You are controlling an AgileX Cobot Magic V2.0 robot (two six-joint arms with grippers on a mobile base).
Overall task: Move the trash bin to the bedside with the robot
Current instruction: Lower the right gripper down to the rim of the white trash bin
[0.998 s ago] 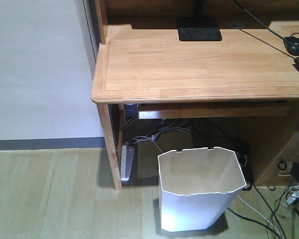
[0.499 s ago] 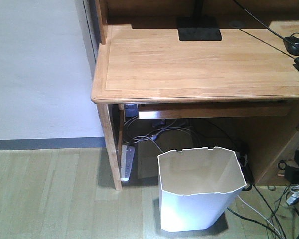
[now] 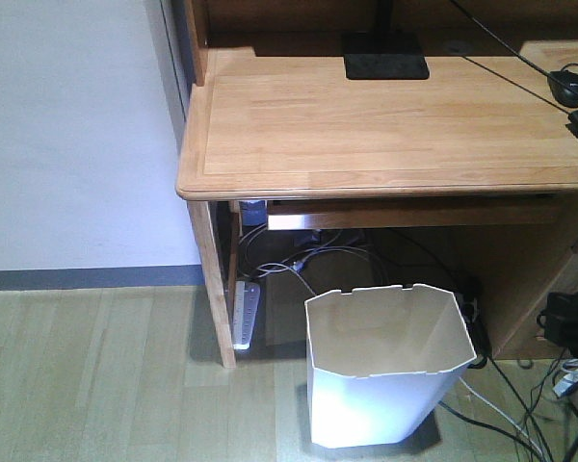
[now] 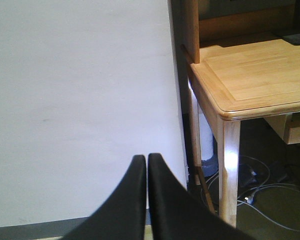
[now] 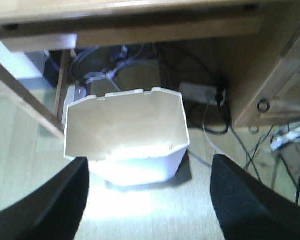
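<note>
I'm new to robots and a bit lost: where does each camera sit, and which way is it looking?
Front camera: high up, looking down at the desk and trash bin; the right gripper shows at the right edge.
Left wrist: behind the shut left gripper, facing the wall and desk corner.
Right wrist: above the open right gripper, looking down into the trash bin.
Shared: front and right wrist both show the trash bin.

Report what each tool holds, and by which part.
Nothing is held. The left tool is shut and empty. The right tool is open, facing the trash bin without touching it.
</note>
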